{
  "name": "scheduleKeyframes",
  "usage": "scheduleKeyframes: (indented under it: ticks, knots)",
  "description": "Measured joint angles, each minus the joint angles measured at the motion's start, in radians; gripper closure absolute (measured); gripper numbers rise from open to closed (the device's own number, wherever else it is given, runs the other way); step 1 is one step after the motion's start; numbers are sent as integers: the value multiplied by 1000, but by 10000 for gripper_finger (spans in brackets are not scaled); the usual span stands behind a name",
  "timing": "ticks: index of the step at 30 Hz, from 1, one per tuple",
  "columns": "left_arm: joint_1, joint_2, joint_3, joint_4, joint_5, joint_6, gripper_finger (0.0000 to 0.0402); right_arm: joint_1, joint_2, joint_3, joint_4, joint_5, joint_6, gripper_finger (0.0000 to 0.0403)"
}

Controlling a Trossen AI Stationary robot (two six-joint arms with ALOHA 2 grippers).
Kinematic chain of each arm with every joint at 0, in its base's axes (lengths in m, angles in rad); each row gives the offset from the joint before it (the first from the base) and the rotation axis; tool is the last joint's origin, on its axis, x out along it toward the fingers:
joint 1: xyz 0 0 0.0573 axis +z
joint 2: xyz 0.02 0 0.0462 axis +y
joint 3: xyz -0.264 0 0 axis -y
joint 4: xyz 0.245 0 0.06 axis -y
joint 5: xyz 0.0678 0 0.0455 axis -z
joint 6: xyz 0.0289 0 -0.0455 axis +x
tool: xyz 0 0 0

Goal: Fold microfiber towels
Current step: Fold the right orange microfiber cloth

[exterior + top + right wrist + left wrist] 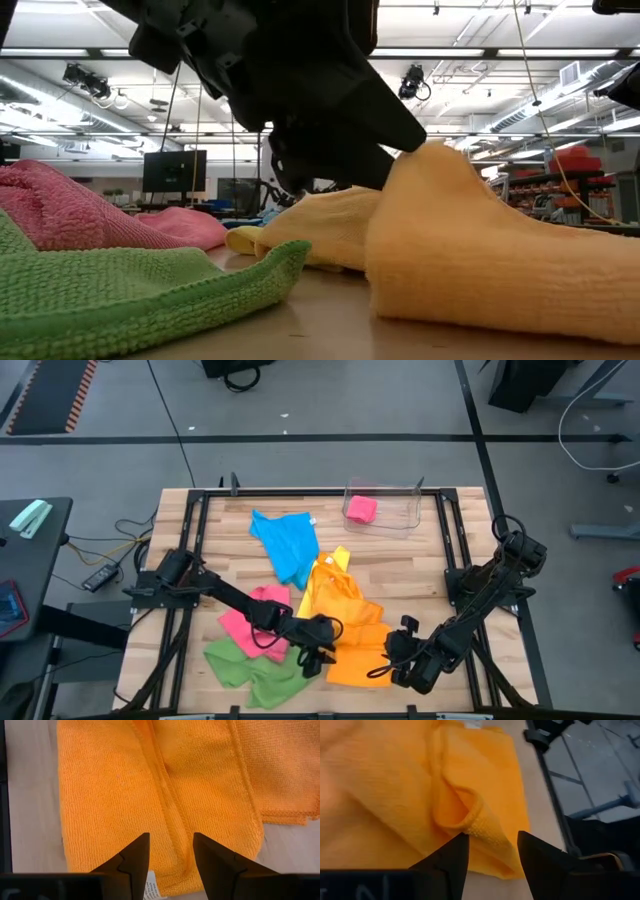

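Five soft towels are spread on the bench. The orange towel is folded at the near middle. The yellow towel is crumpled behind it. The blue towel lies farther back, the pink towel left, the green towel near left.

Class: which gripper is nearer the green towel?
Left. The left gripper hovers beside the green towel; the right gripper sits farther off, across the orange towel.

No text, label or number is legible anywhere.
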Motion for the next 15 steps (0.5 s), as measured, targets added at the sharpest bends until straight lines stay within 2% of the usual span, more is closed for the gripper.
scheduleKeyframes:
  ticks: [9,12,15]
  knots:
    - [0,0,0,-1,-69,2,253,0,0,0,6,0,-7,242]
    - [0,0,0,-1,-73,30,284,-4,0,0,7,0,-7,242]
    - [-4,0,0,-1,-73,59,332,-6,0,0,9,0,-13,242]
